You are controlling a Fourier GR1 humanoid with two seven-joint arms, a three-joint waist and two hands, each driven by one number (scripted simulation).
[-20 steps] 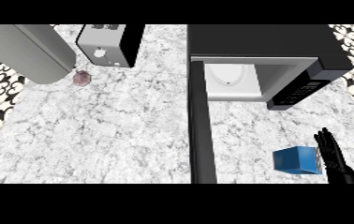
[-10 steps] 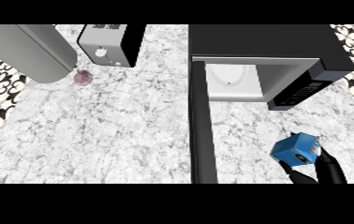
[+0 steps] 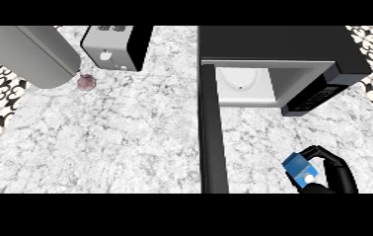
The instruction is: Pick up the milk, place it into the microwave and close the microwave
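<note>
step: carry milk to microwave | milk (image 3: 300, 168) blue carton, near right of surface (image 3: 131, 131), tilted, clamped in right hand (image 3: 331, 173) fingers curled round it | microwave (image 3: 280, 64) far right, door (image 3: 211, 131) open toward near side | advice: lift clear, move far-left into cavity, avoid door edge, keep carton upright | left hand unseen

Right hand (image 3: 336, 173) glossy black, slender rounded fingers (image 3: 318, 152).
</note>
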